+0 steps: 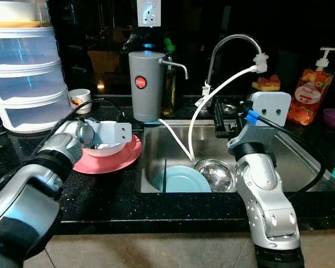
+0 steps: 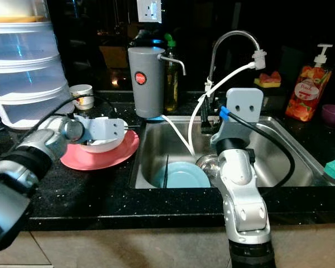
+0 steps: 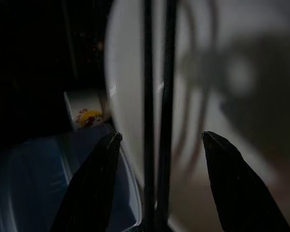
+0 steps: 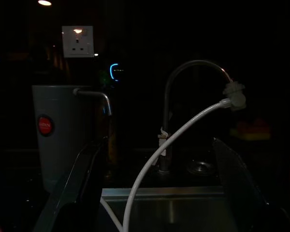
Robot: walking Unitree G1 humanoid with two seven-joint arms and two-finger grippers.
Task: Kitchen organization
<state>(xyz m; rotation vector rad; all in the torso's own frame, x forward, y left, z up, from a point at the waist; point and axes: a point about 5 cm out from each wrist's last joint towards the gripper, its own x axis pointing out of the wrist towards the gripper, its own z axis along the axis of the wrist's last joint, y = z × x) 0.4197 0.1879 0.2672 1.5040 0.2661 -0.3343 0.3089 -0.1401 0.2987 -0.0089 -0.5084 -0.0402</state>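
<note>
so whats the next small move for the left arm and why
Probably close the left end effector on the black chopsticks across the white bowl. Its fingers look open and sit astride the chopsticks in the left wrist view, and the bowl still rests on the pink plate beside the sink.

Free room and obstacles at the sink.
Sink (image 1: 290, 162) open at right; plate (image 1: 181, 180), steel bowl (image 1: 216, 173) and hose (image 1: 212, 100) crowd its left. Filter jug (image 1: 146, 85) and tap (image 1: 231, 47) block the back; front worktop (image 1: 156, 206) bare.
</note>
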